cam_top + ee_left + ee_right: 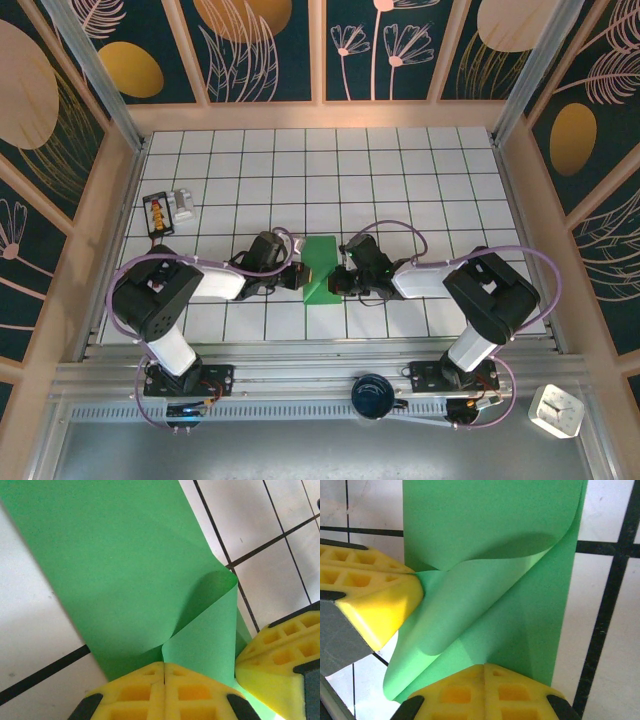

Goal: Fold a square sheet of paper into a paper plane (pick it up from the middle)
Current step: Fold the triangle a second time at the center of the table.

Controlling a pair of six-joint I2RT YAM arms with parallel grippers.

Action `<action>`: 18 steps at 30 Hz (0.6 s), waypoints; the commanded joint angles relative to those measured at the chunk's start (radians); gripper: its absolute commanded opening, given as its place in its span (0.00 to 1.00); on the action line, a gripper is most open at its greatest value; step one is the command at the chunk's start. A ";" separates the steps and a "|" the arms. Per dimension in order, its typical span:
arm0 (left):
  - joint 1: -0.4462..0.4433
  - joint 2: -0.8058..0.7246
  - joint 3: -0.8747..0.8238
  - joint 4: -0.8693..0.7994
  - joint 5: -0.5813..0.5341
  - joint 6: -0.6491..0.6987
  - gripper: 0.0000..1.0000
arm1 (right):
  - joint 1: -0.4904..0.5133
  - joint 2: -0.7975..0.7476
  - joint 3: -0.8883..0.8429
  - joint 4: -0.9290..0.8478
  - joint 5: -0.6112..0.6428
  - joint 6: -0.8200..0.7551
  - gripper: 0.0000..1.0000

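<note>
Two grippers meet at the square sheet of paper (321,262), near the front middle of the tiled table (400,180). The left gripper (298,272) and right gripper (336,280) each have fingers pressed together, pinching a curled green flap. Best (I judge) to lay the flap over slowly, edges aligned, before creasing.

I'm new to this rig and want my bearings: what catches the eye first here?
The bright green paper stands out at the middle of the white tiled table, with one flap curling over the rest. The yellow left fingers and right fingers are shut and meet it from either side, tips against the sheet.
</note>
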 commanded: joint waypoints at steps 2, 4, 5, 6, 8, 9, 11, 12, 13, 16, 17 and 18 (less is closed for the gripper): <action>0.001 -0.020 -0.007 -0.027 -0.021 -0.011 0.00 | -0.001 0.023 -0.015 -0.112 0.097 -0.015 0.03; 0.001 -0.010 -0.007 -0.028 -0.022 -0.008 0.00 | -0.001 0.024 -0.013 -0.109 0.097 -0.015 0.03; 0.002 -0.005 -0.005 -0.029 -0.020 -0.007 0.00 | 0.000 0.025 -0.015 -0.108 0.097 -0.016 0.03; 0.002 0.003 -0.004 -0.030 -0.019 -0.006 0.00 | 0.001 0.025 -0.015 -0.108 0.097 -0.013 0.03; 0.001 0.011 0.001 -0.026 -0.014 -0.005 0.00 | 0.000 0.029 -0.016 -0.107 0.097 -0.013 0.03; 0.001 0.015 0.002 -0.025 -0.014 -0.005 0.00 | 0.002 0.029 -0.016 -0.106 0.097 -0.012 0.03; 0.001 0.018 0.008 -0.025 -0.007 -0.006 0.00 | 0.002 0.031 -0.015 -0.106 0.098 -0.012 0.03; 0.000 0.017 0.008 -0.024 -0.004 -0.006 0.00 | 0.002 0.031 -0.013 -0.105 0.098 -0.012 0.03; 0.002 0.019 0.008 -0.024 -0.001 -0.005 0.00 | 0.003 0.033 -0.013 -0.106 0.097 -0.012 0.03; 0.001 0.018 0.009 -0.025 0.009 -0.001 0.00 | 0.002 0.037 -0.010 -0.106 0.097 -0.014 0.03; 0.001 0.018 0.011 -0.025 0.016 0.002 0.00 | 0.002 0.039 -0.009 -0.106 0.097 -0.015 0.03; 0.001 0.017 0.012 -0.027 0.016 0.002 0.00 | 0.002 0.040 -0.008 -0.106 0.096 -0.015 0.03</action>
